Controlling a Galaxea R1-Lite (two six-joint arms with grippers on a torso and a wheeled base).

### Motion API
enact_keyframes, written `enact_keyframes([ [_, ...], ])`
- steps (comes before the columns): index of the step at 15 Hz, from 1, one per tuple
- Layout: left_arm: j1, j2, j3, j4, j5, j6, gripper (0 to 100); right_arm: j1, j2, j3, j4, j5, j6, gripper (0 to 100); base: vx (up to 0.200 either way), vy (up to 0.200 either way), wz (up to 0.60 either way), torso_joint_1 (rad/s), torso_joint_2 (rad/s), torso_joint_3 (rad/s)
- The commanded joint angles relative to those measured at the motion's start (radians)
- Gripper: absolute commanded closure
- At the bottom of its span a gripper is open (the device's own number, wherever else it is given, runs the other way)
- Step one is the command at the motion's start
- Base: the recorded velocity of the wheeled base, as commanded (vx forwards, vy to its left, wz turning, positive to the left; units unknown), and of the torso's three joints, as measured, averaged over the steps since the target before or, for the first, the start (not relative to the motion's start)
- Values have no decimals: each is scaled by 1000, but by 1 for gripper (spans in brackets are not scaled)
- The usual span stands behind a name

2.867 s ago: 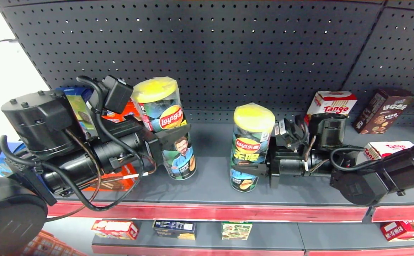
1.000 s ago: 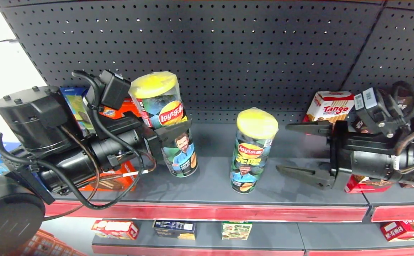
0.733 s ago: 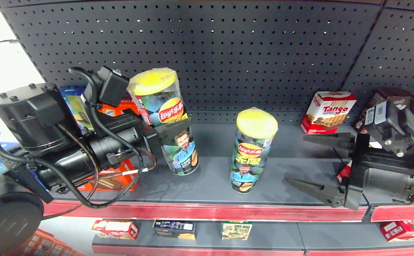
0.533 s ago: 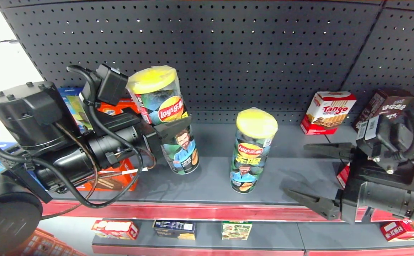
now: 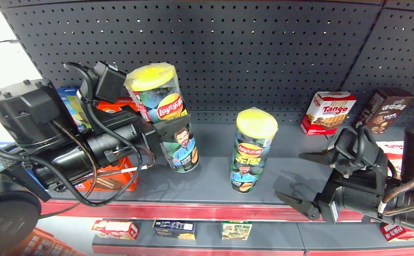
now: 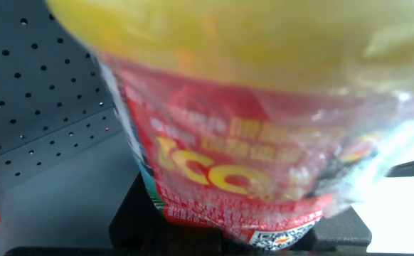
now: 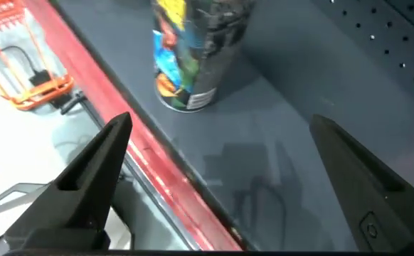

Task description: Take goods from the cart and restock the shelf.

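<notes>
In the head view my left gripper (image 5: 173, 129) is shut on a yellow-lidded chip can (image 5: 164, 106), gripping it about mid-height. The can tilts slightly, its base low over the grey shelf (image 5: 210, 181); I cannot tell whether it touches. The same can (image 6: 250, 142) looms close in the left wrist view. A second matching can (image 5: 251, 153) stands upright at mid shelf, and its base (image 7: 193, 57) shows in the right wrist view. My right gripper (image 5: 289, 175) (image 7: 221, 121) is open, apart from that can, over the shelf's front edge.
A white-red wafer box (image 5: 329, 106) and a brown cookie box (image 5: 385, 108) lean on the pegboard at right. An orange box (image 5: 111, 181) lies behind my left arm. The red shelf lip (image 5: 207, 211) runs along the front. An orange cart basket (image 7: 22, 64) sits below.
My right gripper let go of the standing can, opened, and drew back to the right and toward the shelf's front edge. My left gripper lifted its can slightly.
</notes>
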Motion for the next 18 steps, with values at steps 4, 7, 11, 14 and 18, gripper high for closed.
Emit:
enact_keyframes([
  [4,2,0,0,-1,1,0,100,-39,121,-94,-4,-5,-2,0,0,0,0,0,0,0],
  [7,2,0,0,-1,1,0,100,-53,163,-126,-6,-5,-2,0,0,0,0,0,0,0],
  [11,2,1,2,-2,1,0,100,-59,199,-159,-17,-5,-2,0,0,0,0,0,0,0],
  [14,2,1,3,-2,1,0,100,-62,215,-165,-29,-5,-2,0,0,0,0,0,0,0],
  [18,0,0,8,-2,1,0,100,-72,207,-163,-29,-4,-3,0,0,0,0,0,0,0],
])
